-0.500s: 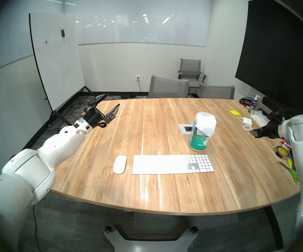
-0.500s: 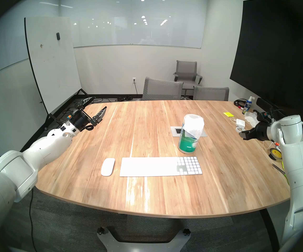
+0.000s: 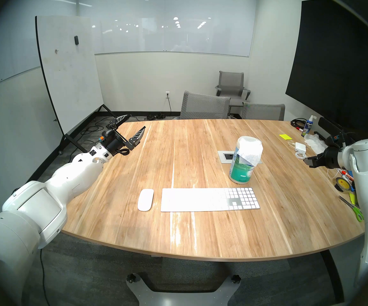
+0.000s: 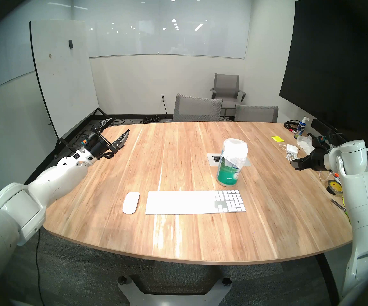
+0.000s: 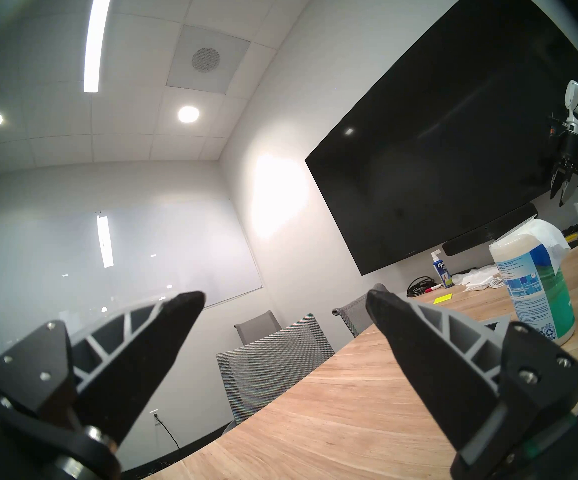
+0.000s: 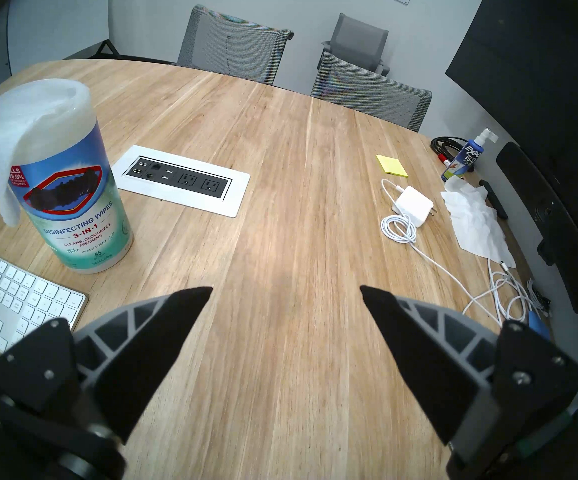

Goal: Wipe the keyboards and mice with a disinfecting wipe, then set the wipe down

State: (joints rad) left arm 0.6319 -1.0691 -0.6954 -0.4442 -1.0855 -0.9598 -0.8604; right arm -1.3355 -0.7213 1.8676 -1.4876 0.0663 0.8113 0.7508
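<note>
**Wipe Still Draped on Canister as Both Arms Wait**

Wood-grained conference table (image 3: 200,232), ringed by grey chairs and whiteboards, is shown from the robot's head. At far left, the left gripper (image 3: 134,124) is held above the table's edge, angled upward, its jaws spread wide and empty. Nearer the front edge, the mouse (image 3: 145,199) is seen lying just beside the keyboard (image 3: 209,199), both untouched. Behind the keyboard's number pad stands the wipes canister (image 3: 243,168), over whose top the disinfecting wipe (image 3: 250,152) is draped, one corner hanging down its side. On the label, "DISINFECTING WIPES," "3-IN-1" and "CLEANS, DEODORIZES, FRESHENS" can be read from the right wrist view. Farther right, a power adapter (image 3: 298,147), a crumpled tissue (image 3: 314,143) and a spray bottle (image 3: 308,126) marked "EXPO" are scattered. At far right, the right gripper (image 6: 285,290) is poised over bare wood, jaws wide, nothing held.

Nothing is seen to have changed from half a second earlier; the task is judged not yet begun, with the wipe still to be taken.
</note>
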